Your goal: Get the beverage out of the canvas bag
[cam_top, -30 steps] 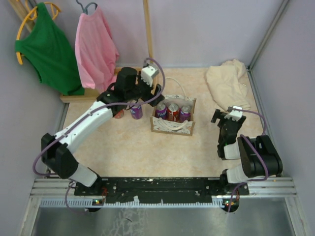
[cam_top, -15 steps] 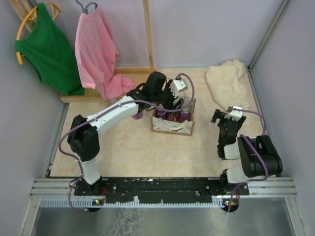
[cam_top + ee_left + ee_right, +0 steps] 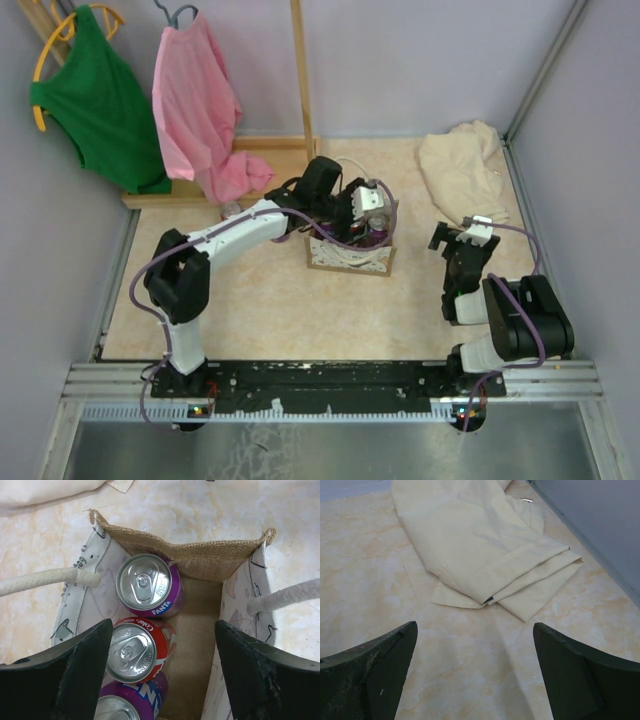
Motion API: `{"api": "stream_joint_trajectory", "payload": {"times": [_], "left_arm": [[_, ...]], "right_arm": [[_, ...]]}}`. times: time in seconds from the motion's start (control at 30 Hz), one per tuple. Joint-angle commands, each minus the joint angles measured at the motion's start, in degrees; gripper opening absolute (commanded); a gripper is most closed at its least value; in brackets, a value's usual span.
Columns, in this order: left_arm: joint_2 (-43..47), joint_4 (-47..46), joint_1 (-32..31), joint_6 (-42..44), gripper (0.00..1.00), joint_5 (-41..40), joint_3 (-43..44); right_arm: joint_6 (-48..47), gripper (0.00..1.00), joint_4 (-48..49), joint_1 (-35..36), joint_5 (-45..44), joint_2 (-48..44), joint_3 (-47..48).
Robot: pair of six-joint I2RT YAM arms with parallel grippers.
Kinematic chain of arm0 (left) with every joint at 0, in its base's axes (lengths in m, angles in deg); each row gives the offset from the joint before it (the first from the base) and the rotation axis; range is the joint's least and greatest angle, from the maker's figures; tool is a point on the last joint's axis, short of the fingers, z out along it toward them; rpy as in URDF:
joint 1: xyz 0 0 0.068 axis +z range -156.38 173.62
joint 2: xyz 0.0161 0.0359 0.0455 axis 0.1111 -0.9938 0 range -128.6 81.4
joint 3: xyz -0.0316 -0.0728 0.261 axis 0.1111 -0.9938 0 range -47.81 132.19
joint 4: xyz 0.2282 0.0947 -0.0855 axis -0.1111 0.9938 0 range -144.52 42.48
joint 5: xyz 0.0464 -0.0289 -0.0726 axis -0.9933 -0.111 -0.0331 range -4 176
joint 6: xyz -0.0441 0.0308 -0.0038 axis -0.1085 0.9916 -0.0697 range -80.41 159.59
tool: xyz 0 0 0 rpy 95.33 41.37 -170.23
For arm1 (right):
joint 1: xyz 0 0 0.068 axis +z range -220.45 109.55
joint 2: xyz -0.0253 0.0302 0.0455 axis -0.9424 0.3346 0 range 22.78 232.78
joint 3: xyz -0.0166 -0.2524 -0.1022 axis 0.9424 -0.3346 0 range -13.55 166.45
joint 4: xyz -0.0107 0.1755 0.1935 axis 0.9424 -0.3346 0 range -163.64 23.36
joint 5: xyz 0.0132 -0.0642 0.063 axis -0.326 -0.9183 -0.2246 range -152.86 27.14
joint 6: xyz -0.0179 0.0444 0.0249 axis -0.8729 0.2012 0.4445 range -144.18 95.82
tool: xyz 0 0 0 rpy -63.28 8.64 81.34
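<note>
The canvas bag (image 3: 350,260) stands mid-table with white rope handles (image 3: 45,580). Looking straight down into the bag (image 3: 200,560), I see three beverage cans in a row along its left side: a purple Fanta can (image 3: 145,585), a red Coke can (image 3: 135,652) and another purple Fanta can (image 3: 127,702) at the frame's bottom edge. My left gripper (image 3: 164,630) hovers open above the bag's mouth, its fingers (image 3: 75,670) wide apart and holding nothing. From above, the left gripper (image 3: 365,212) hides most of the cans. My right gripper (image 3: 455,240) is open over bare table.
A folded cream cloth (image 3: 485,545) lies at the back right, just beyond the right gripper (image 3: 475,630). A green garment (image 3: 95,95) and a pink one (image 3: 195,100) hang on a wooden rack (image 3: 297,70) at the back left. Walls close both sides.
My left arm swung right from beside the bag to above its mouth, and its jaws spread a little wider. The right arm has not moved.
</note>
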Motion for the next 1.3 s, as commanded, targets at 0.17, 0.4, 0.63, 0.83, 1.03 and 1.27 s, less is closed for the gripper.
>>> {"api": "stream_joint_trajectory", "payload": {"times": [0.17, 0.4, 0.63, 0.83, 1.03, 1.27], "left_arm": [[-3.0, -2.9, -0.2, 6.1, 0.95, 5.3, 1.1], [-5.7, -1.7, -0.3, 6.0, 0.96, 6.7, 4.4], [-9.1, -0.9, -0.2, 6.3, 0.96, 6.3, 8.7], [-10.4, -1.0, -0.2, 6.3, 0.96, 6.4, 10.1], [-11.3, -0.4, -0.2, 6.2, 0.93, 7.5, 9.9], [-12.5, -0.9, -0.2, 5.1, 0.92, 9.6, 9.8]], "right_arm": [[-0.7, 0.99, 2.5, 0.5, -1.0, 0.1, 0.8], [-0.6, 0.99, 2.5, 0.5, -1.0, 0.1, 0.8], [-0.7, 0.99, 2.5, 0.5, -1.0, 0.1, 0.8], [-0.6, 0.99, 2.5, 0.5, -1.0, 0.1, 0.8], [-0.7, 0.99, 2.4, 0.5, -1.0, 0.1, 0.8], [-0.7, 0.99, 2.4, 0.5, -1.0, 0.1, 0.8]]}}
